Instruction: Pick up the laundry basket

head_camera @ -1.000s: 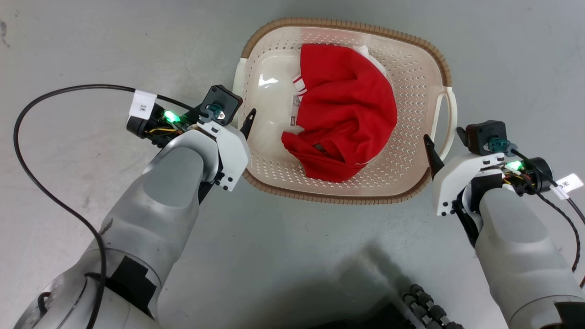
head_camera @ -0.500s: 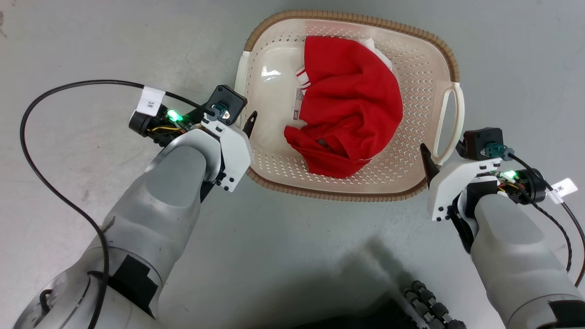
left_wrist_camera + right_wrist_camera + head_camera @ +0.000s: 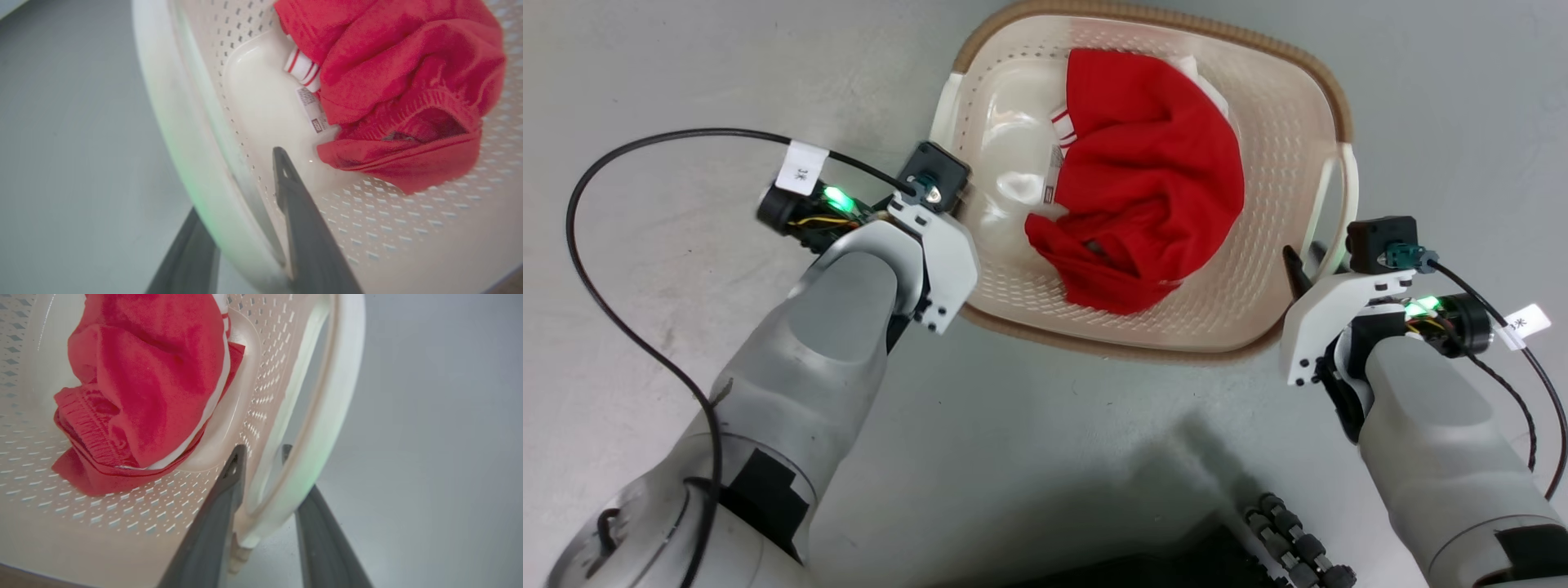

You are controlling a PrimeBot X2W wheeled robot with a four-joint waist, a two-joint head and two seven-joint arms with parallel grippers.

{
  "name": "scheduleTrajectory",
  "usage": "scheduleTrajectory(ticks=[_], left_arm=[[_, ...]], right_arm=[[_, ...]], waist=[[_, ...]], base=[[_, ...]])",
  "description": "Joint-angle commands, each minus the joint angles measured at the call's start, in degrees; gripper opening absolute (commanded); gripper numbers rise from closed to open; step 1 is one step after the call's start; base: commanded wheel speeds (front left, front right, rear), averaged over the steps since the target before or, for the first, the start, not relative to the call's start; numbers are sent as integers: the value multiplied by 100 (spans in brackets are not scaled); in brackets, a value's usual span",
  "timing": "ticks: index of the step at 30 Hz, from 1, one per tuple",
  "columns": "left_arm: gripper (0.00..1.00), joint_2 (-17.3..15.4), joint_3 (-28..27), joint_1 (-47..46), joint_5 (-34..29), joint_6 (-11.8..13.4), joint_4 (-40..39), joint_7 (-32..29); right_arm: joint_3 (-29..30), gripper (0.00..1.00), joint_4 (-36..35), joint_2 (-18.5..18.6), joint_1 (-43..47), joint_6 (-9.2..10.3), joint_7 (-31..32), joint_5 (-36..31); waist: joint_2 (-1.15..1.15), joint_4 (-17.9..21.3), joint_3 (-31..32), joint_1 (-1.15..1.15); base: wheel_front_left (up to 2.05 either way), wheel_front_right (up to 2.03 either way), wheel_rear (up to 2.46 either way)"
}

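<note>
So the laundry basket (image 3: 1282, 163) is showing up in the upper middle of the head view, over the grey floor (image 3: 686, 82). Honestly can't tell if it's touching the floor or not. A crumpled red garment (image 3: 1152, 188) is lying inside, roughly in the middle. The left pincer (image 3: 239, 183) is squeezing the basket's left handle (image 3: 179, 143). In the left wrist view one dark finger is poking inside the basket at lower centre and the other is sitting outside, with the rim pinched between them. The right pincer (image 3: 263, 449) is gripping the right handle (image 3: 327, 416), its fingers nearly together at the bottom of its view with the white loop running between them.
</note>
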State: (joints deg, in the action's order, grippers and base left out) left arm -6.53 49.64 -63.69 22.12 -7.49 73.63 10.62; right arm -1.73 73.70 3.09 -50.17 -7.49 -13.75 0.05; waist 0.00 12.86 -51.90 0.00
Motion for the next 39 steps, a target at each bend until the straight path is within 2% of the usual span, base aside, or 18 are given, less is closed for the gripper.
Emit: scheduleTrajectory(ticks=[1,10,21,22,32,39], left_arm=[[0,-50,3,-32,37,19,26,-27],[0,-31,74,95,111,-18,6,26],[0,75,66,514,380,-24,10,-75],[0,102,99,668,492,-24,10,-163],[0,199,354,1187,1005,-39,-114,-699],[0,130,575,1596,1465,-44,-304,-1121]], right_arm=[[-24,0,-3,-38,-66,1,-3,30],[-96,0,-6,3,-37,2,-8,3],[107,0,-9,92,187,5,133,-393],[116,0,-14,84,236,5,204,-476],[-163,0,-18,26,480,4,666,-589],[-511,0,-17,-2,761,4,1114,-478]], waist=[[0,0,1,0],[0,-23,227,0],[0,-184,1136,0],[0,-230,1435,0],[0,-398,2402,0],[0,-469,3094,0]], base=[[0,0,0],[0,0,0],[0,0,0],[0,0,0],[0,0,0],[0,0,0]])
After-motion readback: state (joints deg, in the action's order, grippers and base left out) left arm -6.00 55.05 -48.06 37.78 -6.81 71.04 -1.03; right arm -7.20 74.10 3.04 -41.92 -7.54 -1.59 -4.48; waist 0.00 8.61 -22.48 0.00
